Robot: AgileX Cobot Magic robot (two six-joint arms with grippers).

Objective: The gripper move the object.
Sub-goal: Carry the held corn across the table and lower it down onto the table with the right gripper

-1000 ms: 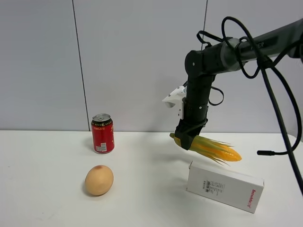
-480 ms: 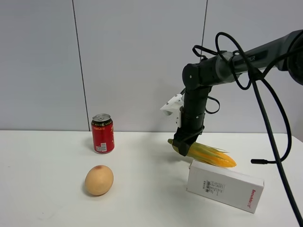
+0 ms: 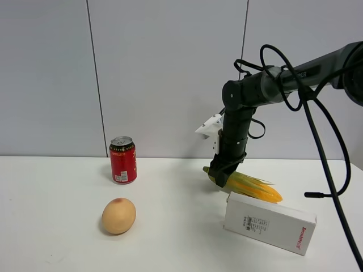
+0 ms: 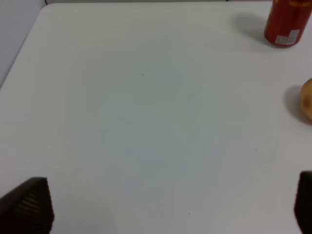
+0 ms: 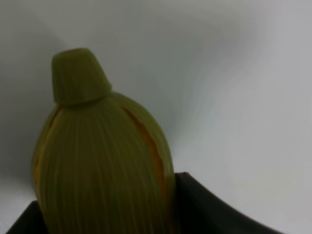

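On the white table (image 3: 57, 238), under the exterior view's right half, the black right arm (image 3: 266, 85) bends down from the upper right. The right gripper (image 3: 222, 173) hangs low over the surface with its jaws clamped on the corn (image 3: 252, 188). The white box (image 3: 269, 222) lies just in front of the corn; whether the two touch cannot be told. The gripper grips the corn near its green stem end, and in the right wrist view the stub of the corn (image 5: 97, 161) juts past the black fingers (image 5: 209, 209). The corn's long axis runs almost level, dipping slightly toward its yellow end, which points right, away from the gripper. Well apart to the left stand a red can (image 3: 123, 160) and a tan egg (image 3: 118, 216). The left gripper (image 4: 165, 204) hovers over bare table, its fingers spread wide.
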